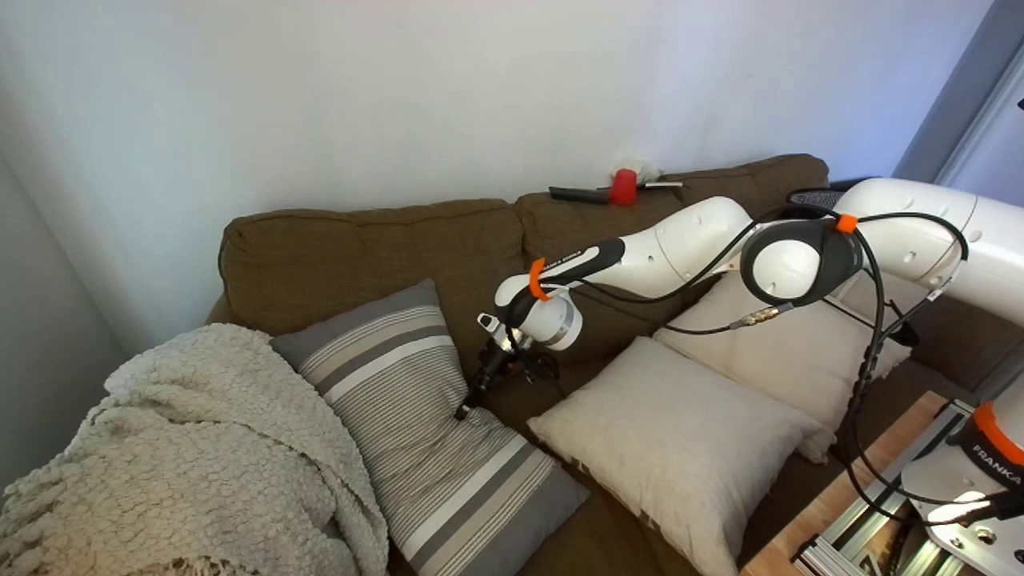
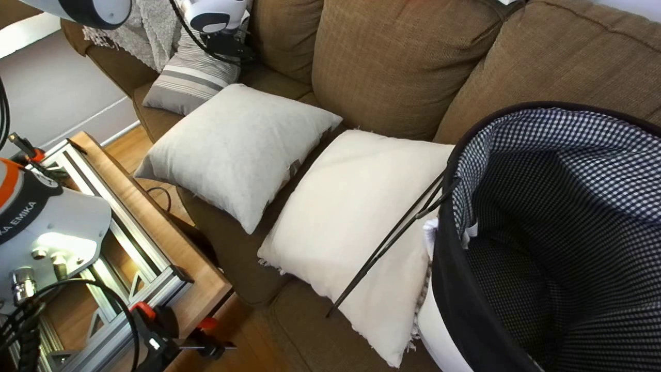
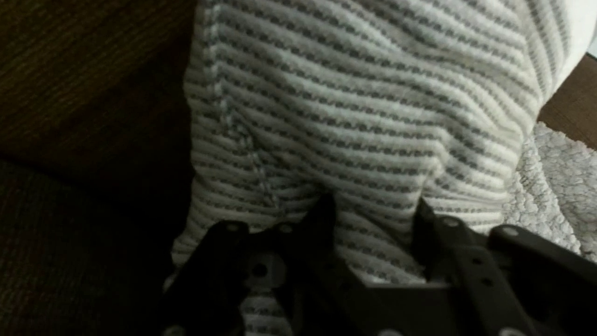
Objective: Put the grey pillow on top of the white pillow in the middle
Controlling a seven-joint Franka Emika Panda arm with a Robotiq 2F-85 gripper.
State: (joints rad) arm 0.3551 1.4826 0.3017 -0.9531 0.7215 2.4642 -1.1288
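The gripper (image 3: 374, 217) pinches a fold of the grey pillow (image 1: 416, 448), which lies on the sofa (image 1: 360, 248) between blanket (image 1: 216, 456) and white pillow (image 1: 680, 436). The hold looks shallow: under load it could slip, and too low a carry could shove the white pillow askew.

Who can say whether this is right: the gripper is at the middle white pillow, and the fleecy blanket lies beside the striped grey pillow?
No: the gripper is at the striped grey pillow, not the middle white pillow; the wrist view shows this. The fleecy blanket lies as stated.
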